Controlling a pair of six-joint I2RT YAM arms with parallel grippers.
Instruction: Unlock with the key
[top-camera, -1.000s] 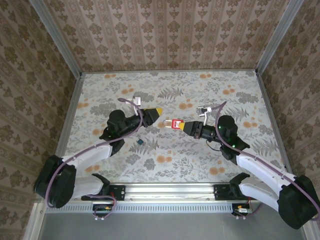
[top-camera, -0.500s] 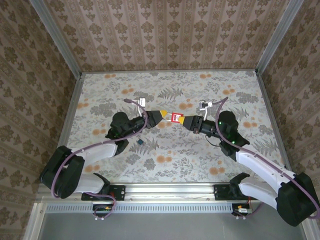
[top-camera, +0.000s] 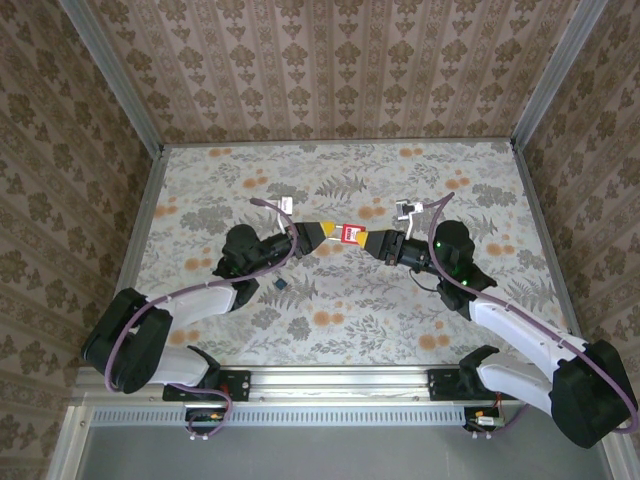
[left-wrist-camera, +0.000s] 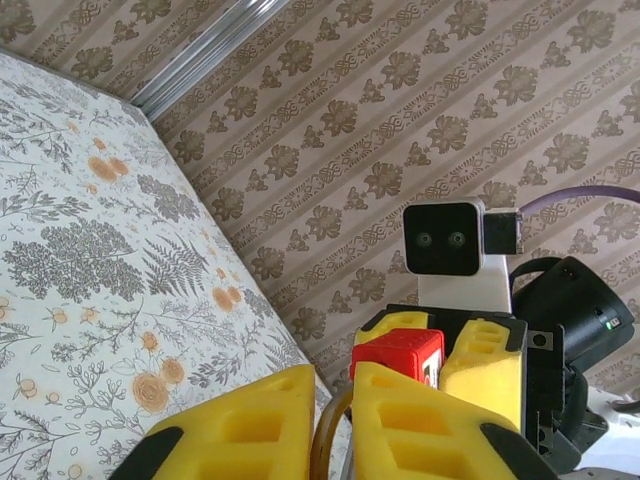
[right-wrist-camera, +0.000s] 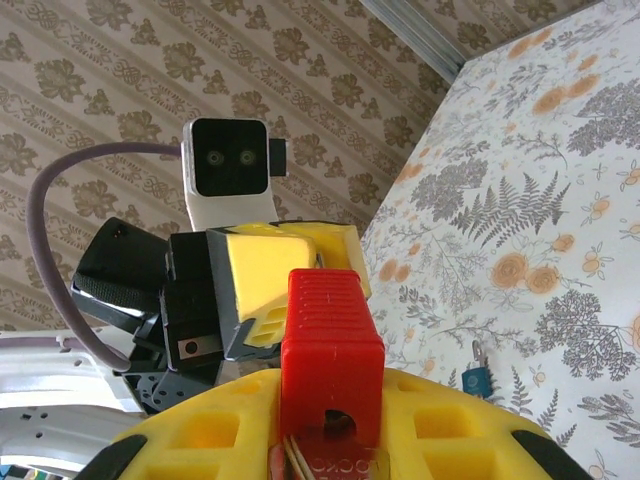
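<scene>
A key or padlock (right-wrist-camera: 477, 378), tiny and teal, lay on the desk (top-camera: 400, 300) near my left arm, too small to make out which. My right end effector (right-wrist-camera: 330, 420) grasped the red padlock (right-wrist-camera: 328, 340). My left end effector (left-wrist-camera: 335, 385) was clenched on its mostly hidden shackle.

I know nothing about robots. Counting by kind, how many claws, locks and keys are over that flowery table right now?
Robot claws with yellow fingers: 2 (left claw, right claw)
Small red padlock with a thin metal shackle: 1
Tiny blue-teal key or padlock lying on the table, too small to make out which: 1
Total: 4
</scene>
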